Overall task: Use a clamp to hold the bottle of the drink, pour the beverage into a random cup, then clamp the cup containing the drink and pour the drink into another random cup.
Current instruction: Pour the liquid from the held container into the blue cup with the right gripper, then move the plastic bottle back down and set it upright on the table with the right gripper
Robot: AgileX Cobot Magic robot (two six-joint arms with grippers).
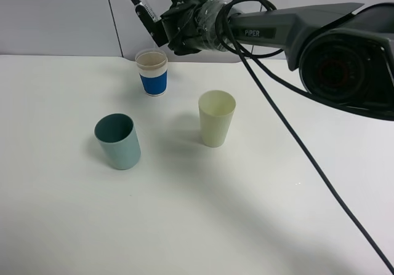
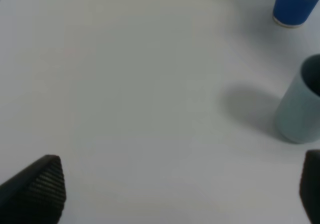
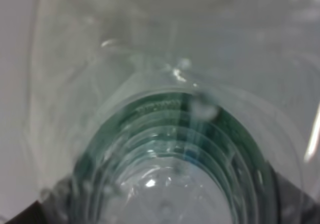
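Now clamps the bottle (image 3: 170, 134) in the right fingers (image 3: 300, 209), high over the blue-banded cup (image 1: 152, 72) at the tabletop's (image 1: 246, 213) far edge; holds left fingers (image 2: 37, 189) apart near the teal tumbler (image 1: 117, 141).

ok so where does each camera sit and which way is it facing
exterior high: mounted high, looking down at the white table, blue-banded paper cup, teal plastic tumbler and pale green plastic tumbler; right arm shows.
left wrist: well above the table; open left jaws' tips show.
right wrist: pressed against the clear green-labelled plastic bottle, filling the view.
shared: first two both show the paper cup and teal tumbler.
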